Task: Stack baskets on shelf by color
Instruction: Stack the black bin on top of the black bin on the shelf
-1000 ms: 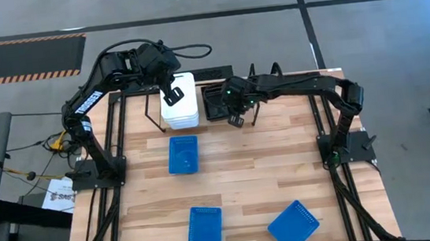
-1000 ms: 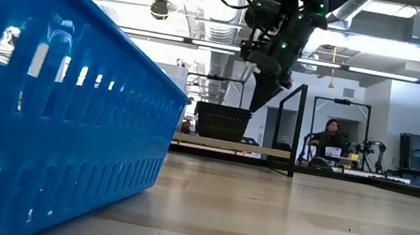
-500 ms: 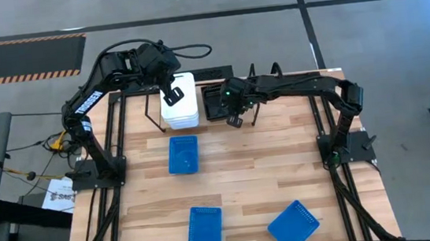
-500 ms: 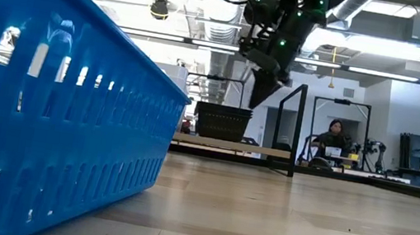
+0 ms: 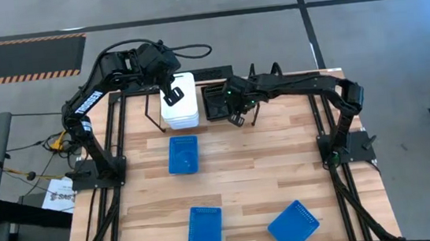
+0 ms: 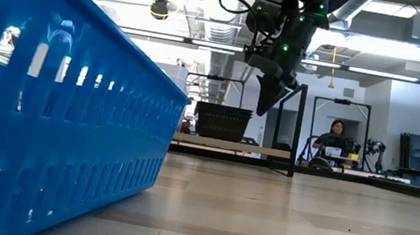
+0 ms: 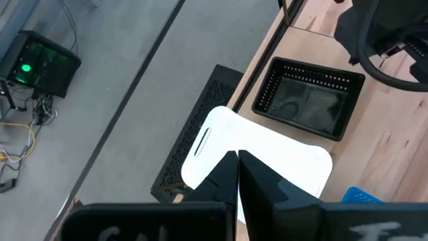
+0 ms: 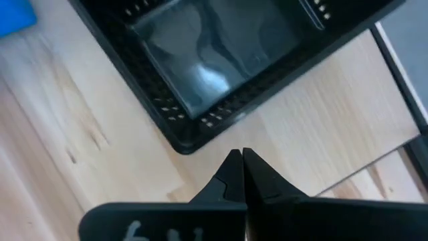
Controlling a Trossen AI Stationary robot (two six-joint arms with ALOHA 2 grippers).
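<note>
Right tool [image 5: 236, 118] is closed and holds nothing; you have it hovering at the near edge of the black basket [image 5: 215, 101], over bare table [image 5: 281, 154]. Your right wrist view shows the pinched fingertips [image 8: 239, 164] just off that basket's [image 8: 221, 63] rim, above the wood. In the low view the same tool [image 6: 266, 105] hangs clear of the tabletop, to the right of the basket [image 6: 222, 122].

Left tool [image 5: 173, 95] is also closed with nothing in it, sitting over the white baskets [image 5: 182, 108], which are stacked just beside the black basket on its left. Your left wrist view has the shut fingers [image 7: 235, 174] above the white stack [image 7: 267, 157], with the black basket [image 7: 309, 98] next to it. Whether they touch the stack can't be told.

Shelf [image 5: 151, 111]: thin black tubes show at the white stack's left side and behind the black basket.

Three blue baskets lie loose, all nearer you than the black basket: one [image 5: 183, 154] just below the white stack, one [image 5: 205, 230] and one [image 5: 294, 225] well apart near the front table edge, the last tilted. A blue basket wall [image 6: 44, 109] fills the low view's left. A person [image 6: 332, 140] sits in the room beyond.
</note>
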